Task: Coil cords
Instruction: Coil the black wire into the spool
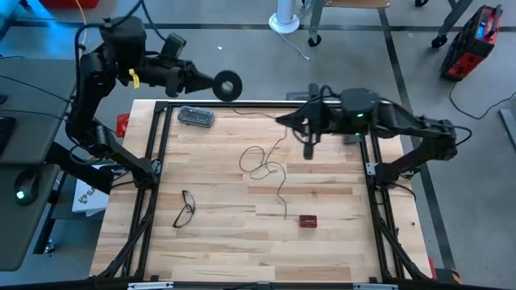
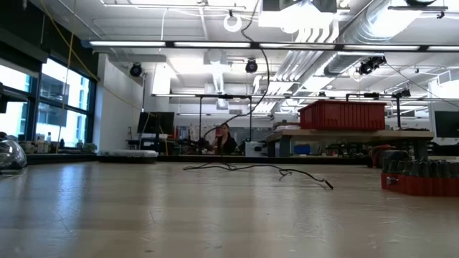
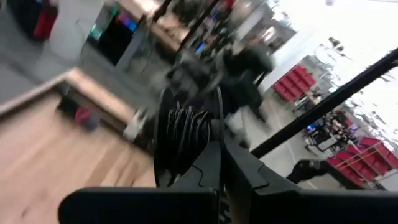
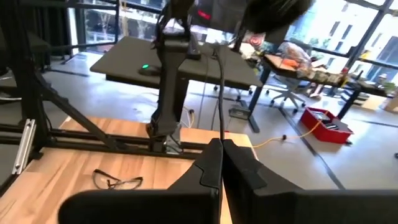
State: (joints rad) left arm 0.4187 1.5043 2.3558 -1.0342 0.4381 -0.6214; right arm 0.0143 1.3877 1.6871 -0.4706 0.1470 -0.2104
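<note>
My right gripper [image 1: 284,121] is up over the far edge of the table [image 1: 242,250], fingers [image 4: 239,168] pressed together w/ the thin dark wire [image 4: 220,81] pinched between the tips; in the right wrist view the strand comes straight out from where the two fingers meet. My left gripper [image 1: 208,80] is out past the far-left corner, off the wood, also pressed shut, and it has the small round black reel [image 1: 228,85] at its tip; from the left wrist view the reel [image 3: 180,134] sits right at the closed fingertips, ribbed side on. In the low view the wire hangs down from above, w/ a small pale ring [image 2: 232,21] near the top, and drops in a curve to the tabletop. The rest of the wire lies slack mid-table: a loose loop [image 1: 256,161] near the center, then a tail running toward the near side, its end [image 1: 286,216] just beside a small red block [image 1: 308,220]. Low view shows that slack stretch lying flat on the wood [image 2: 258,169]. Other stuff on the table: black-framed eyeglasses [image 1: 186,209] toward the near-left, well apart from the wire, and a clear plastic case [image 1: 196,117] at the far-left corner, near my left arm. A person [image 2: 224,140] sits far back in the room.
</note>
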